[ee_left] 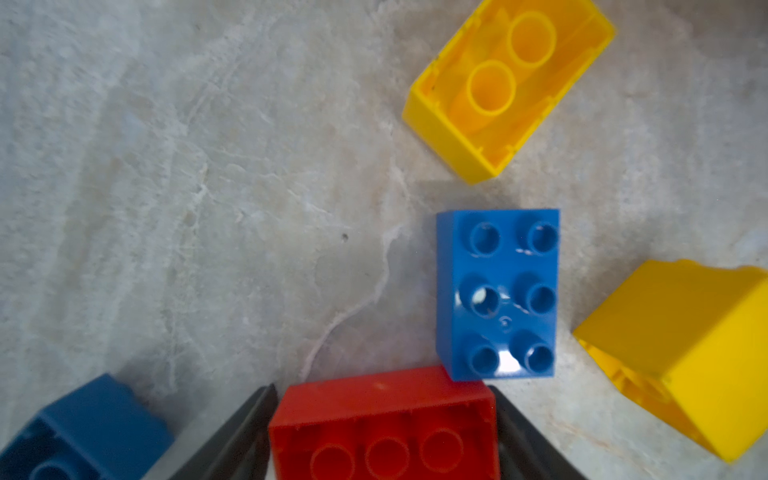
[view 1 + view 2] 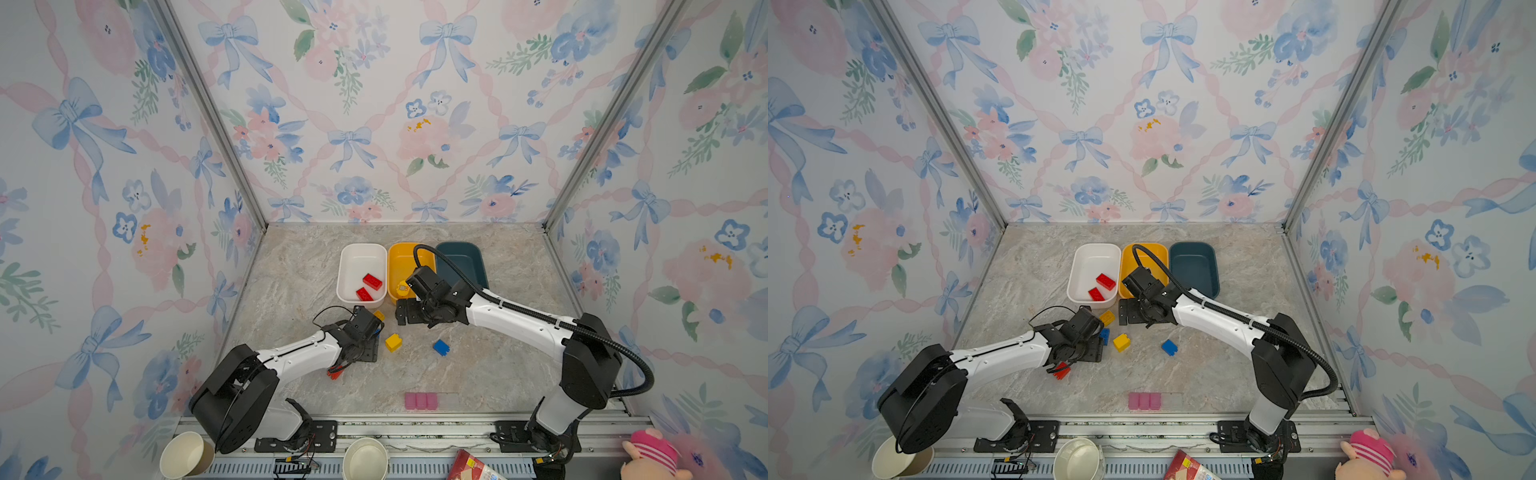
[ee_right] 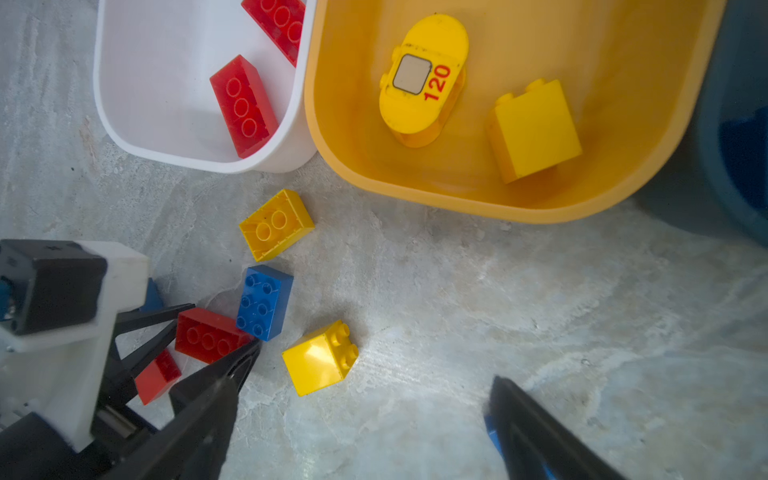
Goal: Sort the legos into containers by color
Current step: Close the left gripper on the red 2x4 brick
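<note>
left gripper (image 1: 382,387): fingers closing on the two short ends of a red brick (image 1: 382,428). The brick sits hollow side up, low over the table (image 1: 166,166); can't tell if it's off the surface.

Out from the fingertips:
- blue six-stud brick (image 1: 496,295), studs up, touching the red brick's far corner
- hollow yellow brick (image 1: 507,89) farther ahead, open side up
- yellow square brick (image 1: 681,353) near the blue one, tipped on its side
- dark-blue brick (image 1: 83,432) near, on the opposite side of the fingers, also tipped
- second red brick (image 2: 334,372) behind the fingers, under the wrist

right gripper (image 3: 376,365): jaws spread wide, nothing between them. It hangs over bare table beyond the left fingertips, just short of the tubs. The blue square brick (image 2: 441,347) lies near it, on the arm side.

Past the right gripper is a row of three: white tub (image 2: 345,257), yellow tub (image 2: 399,249), teal tub (image 2: 457,249). White and yellow rims touch.
- white: two long red bricks (image 2: 372,281)
- yellow: rounded yellow piece (image 3: 424,79) marked 120, plus a tall yellow brick (image 3: 534,129)
- teal: can't make out the contents
</note>
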Available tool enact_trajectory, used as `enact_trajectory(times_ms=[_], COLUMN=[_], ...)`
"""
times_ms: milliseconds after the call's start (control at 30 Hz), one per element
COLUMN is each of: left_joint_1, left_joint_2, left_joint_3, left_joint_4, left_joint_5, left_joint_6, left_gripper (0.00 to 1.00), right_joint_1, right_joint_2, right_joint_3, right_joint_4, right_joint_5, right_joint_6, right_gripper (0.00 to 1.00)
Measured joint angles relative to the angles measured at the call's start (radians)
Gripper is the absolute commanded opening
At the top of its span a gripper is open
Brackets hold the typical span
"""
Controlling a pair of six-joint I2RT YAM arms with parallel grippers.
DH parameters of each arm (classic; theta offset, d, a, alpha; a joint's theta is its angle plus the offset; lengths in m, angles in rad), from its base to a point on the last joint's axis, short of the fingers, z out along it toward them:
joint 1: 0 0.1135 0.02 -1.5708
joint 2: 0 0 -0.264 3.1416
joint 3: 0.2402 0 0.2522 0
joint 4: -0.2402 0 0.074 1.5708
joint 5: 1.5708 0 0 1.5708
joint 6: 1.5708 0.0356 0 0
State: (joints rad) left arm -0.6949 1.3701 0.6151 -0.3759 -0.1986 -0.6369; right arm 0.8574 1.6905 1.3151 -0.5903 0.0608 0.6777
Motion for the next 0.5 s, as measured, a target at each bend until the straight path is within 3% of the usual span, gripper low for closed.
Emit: enact_trajectory(times_ms=[233,500], left_joint_1=[-0.007,-0.009], left_joint_2=[-0.001,-0.049], left_joint_3=[0.000,0.000], left_joint_4=[0.004,0.002], left_joint_5=[-0.003,-0.004], left_joint_6=[-0.002,-0.003], left_gripper=[0.58,0.55], right_joint_1=[0.000,0.000], right_joint_2=[0.000,-0.033], right_joint_3=[-0.009,-0.015], right_joint_4=[0.000,-0.002], right_joint_5=[0.000,0.005], right_joint_6=[0.003,0.003], right_gripper=[0.98,0.97])
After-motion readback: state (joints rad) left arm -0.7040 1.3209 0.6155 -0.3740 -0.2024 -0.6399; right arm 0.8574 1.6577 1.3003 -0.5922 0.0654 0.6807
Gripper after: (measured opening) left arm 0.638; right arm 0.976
